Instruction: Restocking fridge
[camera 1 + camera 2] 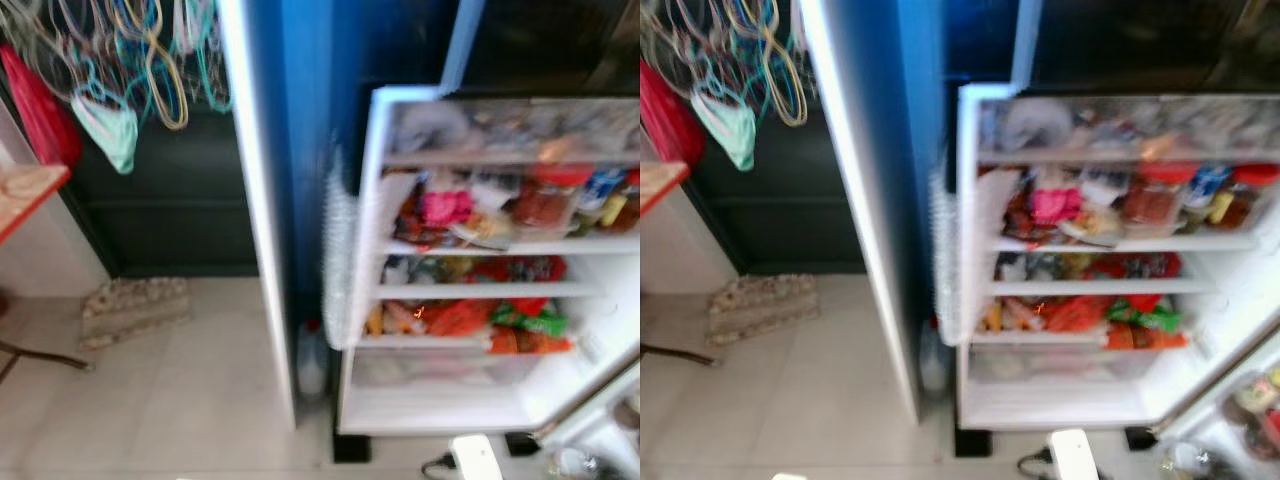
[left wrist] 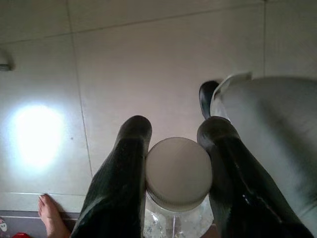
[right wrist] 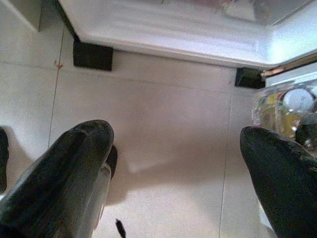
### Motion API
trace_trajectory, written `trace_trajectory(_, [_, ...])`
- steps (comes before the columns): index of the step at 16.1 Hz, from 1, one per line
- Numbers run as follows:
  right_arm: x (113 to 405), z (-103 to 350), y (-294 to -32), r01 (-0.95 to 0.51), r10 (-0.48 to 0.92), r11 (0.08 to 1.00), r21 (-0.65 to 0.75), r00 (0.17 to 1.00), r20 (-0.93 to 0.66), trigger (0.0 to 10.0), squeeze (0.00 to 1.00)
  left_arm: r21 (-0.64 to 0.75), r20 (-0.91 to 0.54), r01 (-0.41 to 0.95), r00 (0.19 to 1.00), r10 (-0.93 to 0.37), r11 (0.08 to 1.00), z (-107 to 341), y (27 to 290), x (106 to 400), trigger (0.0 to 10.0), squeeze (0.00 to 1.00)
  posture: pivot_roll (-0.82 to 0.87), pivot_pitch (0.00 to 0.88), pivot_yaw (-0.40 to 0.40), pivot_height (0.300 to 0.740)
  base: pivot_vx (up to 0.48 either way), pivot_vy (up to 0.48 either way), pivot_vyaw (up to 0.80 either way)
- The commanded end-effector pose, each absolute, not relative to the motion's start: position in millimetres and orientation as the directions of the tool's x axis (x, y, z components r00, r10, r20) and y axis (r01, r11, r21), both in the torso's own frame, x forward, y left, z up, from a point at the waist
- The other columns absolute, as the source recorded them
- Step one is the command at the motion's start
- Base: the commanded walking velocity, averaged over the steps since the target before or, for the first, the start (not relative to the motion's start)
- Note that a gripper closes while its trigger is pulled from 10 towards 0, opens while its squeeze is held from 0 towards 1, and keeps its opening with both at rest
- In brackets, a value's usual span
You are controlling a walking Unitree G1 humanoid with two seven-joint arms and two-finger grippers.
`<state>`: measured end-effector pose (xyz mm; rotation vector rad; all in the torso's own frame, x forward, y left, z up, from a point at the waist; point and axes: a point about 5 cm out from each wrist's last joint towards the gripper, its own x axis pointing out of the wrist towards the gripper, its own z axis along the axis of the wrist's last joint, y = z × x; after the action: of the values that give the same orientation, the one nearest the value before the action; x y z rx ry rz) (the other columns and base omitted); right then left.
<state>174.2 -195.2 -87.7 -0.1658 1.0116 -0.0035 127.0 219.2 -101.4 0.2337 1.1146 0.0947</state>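
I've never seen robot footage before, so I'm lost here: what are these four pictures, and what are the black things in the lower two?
It is a walking humanoid robot restocking a fridge. The top two pictures come from its head camera, looking down at an open fridge with crowded shelves, and at the pale tiled floor before it. They are blurred. The lower two come from cameras on its wrists, looking along the black fingers of its jaws. The left gripper is clamped on a clear jar with a pale lid, held above the floor tiles. The right gripper is open and holds nothing, hanging above the floor near the fridge's base.
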Motion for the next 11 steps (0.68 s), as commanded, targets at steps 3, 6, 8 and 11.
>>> trace_trajectory(3, [170.5, -90.3, -189.2, -0.076, -0.060, 0.990, -0.116, 0.514, -0.855, 10.0, 0.00, 0.244, -0.876, 0.065, 0.442, 0.192, 0.968, -100.6, 221.5, 128.1, 10.0, 0.00, -0.04, 0.000, -0.015, 0.740, 0.000, -0.292, -0.74])
trace_trajectory(6, [171.9, -89.5, -189.4, -0.074, -0.062, 0.990, -0.118, 0.524, -0.850, 10.0, 0.00, 0.246, -0.875, 0.056, 0.442, 0.197, 0.968, -100.4, 221.6, 128.4, 10.0, 0.00, -0.04, 0.000, -0.017, 0.740, 0.000, -0.292, -0.45])
trace_trajectory(8, [172.6, -89.2, -189.3, -0.082, -0.057, 0.990, -0.118, 0.526, -0.848, 10.0, 0.00, 0.246, -0.875, 0.050, 0.441, 0.199, 0.968, -100.4, 221.8, 128.6, 10.0, 0.00, -0.04, 0.000, -0.018, 0.740, 0.000, -0.285, 0.00])
trace_trajectory(11, [173.7, -88.6, -189.8, -0.082, -0.060, 0.989, -0.121, 0.529, -0.847, 10.0, 0.00, 0.243, -0.874, 0.045, 0.445, 0.198, 0.969, -100.1, 221.4, 129.5, 10.0, 0.00, -0.04, 0.000, -0.023, 0.740, 0.000, -0.282, 0.00])
